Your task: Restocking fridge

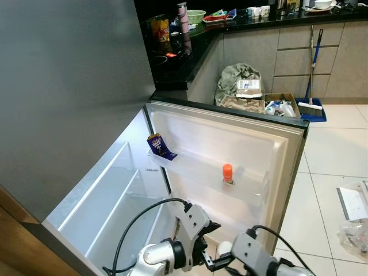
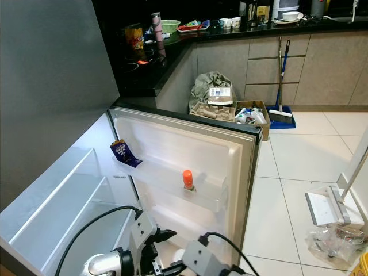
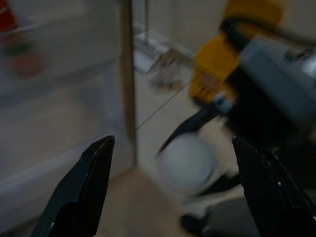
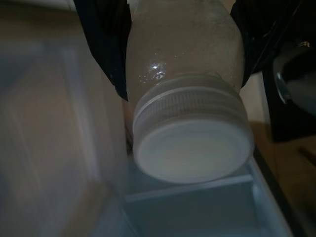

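The right gripper (image 4: 182, 49) pinches a pale bottle (image 4: 190, 113) between its black fingers (image 4: 101, 39), long axis along them, white ribbed cap pointing outward toward the left gripper. The left gripper (image 3: 173, 192) stands spread beside it. The bottle sits low before the door's bottom shelf.

— What gets cut off? 
— The right gripper (image 1: 227, 265) runs off the lower frame edge, and its black fingers (image 4: 106, 44) cover the sides of the pale, white-capped plastic bottle (image 4: 190, 106).
— And the blur? 
— The left wrist view smears that bottle into a whitish blob; a red-labelled item (image 3: 17, 42) behind it stays unreadable.
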Controlling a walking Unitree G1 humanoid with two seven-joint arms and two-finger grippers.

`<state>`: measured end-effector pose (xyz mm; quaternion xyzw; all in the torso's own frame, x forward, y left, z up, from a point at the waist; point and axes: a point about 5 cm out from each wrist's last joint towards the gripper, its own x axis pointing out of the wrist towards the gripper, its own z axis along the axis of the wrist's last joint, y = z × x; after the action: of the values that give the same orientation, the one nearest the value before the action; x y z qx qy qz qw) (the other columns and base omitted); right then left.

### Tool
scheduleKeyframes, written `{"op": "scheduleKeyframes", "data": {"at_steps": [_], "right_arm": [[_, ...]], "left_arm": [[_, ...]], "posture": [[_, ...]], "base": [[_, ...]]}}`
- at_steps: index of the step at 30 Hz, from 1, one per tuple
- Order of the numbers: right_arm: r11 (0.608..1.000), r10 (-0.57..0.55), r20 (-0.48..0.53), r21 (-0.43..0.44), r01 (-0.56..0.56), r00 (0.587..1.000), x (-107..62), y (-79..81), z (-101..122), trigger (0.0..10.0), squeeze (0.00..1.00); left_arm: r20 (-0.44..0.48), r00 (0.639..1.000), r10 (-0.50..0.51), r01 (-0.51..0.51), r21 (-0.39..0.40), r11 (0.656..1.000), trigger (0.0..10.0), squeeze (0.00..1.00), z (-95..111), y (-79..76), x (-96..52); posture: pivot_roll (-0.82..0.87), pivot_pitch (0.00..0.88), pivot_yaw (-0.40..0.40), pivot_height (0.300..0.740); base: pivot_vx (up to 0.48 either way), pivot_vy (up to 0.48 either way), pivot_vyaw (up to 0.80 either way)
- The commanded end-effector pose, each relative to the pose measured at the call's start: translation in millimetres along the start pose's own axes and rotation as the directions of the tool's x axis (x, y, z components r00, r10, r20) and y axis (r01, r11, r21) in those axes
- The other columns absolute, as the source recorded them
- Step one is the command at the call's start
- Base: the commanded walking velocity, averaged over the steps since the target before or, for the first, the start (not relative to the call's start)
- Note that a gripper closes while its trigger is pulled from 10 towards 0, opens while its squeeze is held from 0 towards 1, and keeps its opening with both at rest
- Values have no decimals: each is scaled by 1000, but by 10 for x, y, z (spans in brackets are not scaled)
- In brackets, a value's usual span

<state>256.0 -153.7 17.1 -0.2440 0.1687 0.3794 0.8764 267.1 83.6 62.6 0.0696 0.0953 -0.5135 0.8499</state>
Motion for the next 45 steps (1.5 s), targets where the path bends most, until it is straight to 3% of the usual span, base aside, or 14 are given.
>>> {"op": "scheduleKeyframes", "data": {"at_steps": [1, 4, 7, 9, 11, 13, 16, 17, 28, 34, 45], "right_arm": [[997, -59, 5, 55, 59, 998, -22, -17, -38, 10000, 0], [965, -175, 8, 201, 170, 985, -78, -79, -104, 10000, 0], [947, -180, 42, 276, 162, 983, -87, -46, -91, 10000, 0], [946, -137, 92, 308, 102, 986, -79, 34, -33, 10000, 0], [962, -44, 130, 273, 7, 991, -51, 141, 31, 10000, 0], [965, -29, 132, 261, -6, 991, -45, 155, 37, 10000, 0], [974, 28, 117, 219, -53, 993, 0, 193, 43, 10000, 0], [977, 77, 117, 191, -98, 990, 56, 223, 68, 10000, 0], [971, 169, 159, 146, -192, 973, 227, 260, 262, 10000, 0], [963, 225, 249, 87, -254, 942, 294, 295, 480, 10000, 0], [947, 279, 335, 60, -316, 900, 350, 374, 686, 10000, 0]], "left_arm": [[-91, 992, 85, -83, 16, 996, 10000, 0, -196, 89, -149], [-215, 945, 247, -254, -3, 967, 10000, 0, -427, 210, -279], [-246, 928, 281, -307, -76, 949, 10000, 0, -521, 211, -344], [-233, 936, 264, -300, -134, 944, 10000, 0, -548, 161, -382], [-203, 953, 224, -252, -127, 959, 10000, 0, -527, 98, -411], [-198, 957, 214, -241, -126, 962, 10000, 0, -520, 87, -414], [-171, 961, 217, -235, -97, 967, 10000, 0, -462, 126, -439], [-144, 961, 235, -246, -69, 967, 10000, 0, -398, 206, -464], [-115, 965, 235, -240, -27, 971, 10000, 0, -253, 333, -602], [-43, 988, 151, -155, -93, 984, 10000, 0, -148, 276, -578], [87, 992, 92, -73, -195, 978, 10000, 0, 103, 217, -440]], "posture": [[-138, 95, 87, 740], [-138, 102, 95, 740], [-139, 108, 105, 740], [-139, 117, 109, 740], [-124, 131, 97, 740], [-124, 131, 97, 740], [-116, 135, 88, 740], [-94, 149, 60, 740], [-71, 164, 62, 740], [-66, 169, 63, 740], [-69, 172, 68, 740]], "base": [[0, 0, 0], [0, 0, 0], [0, 0, 0], [0, 0, 0], [0, 0, 0], [0, 0, 0], [0, 0, 0], [0, 0, 0], [0, 0, 0], [0, 0, 0], [0, 0, 0]]}}
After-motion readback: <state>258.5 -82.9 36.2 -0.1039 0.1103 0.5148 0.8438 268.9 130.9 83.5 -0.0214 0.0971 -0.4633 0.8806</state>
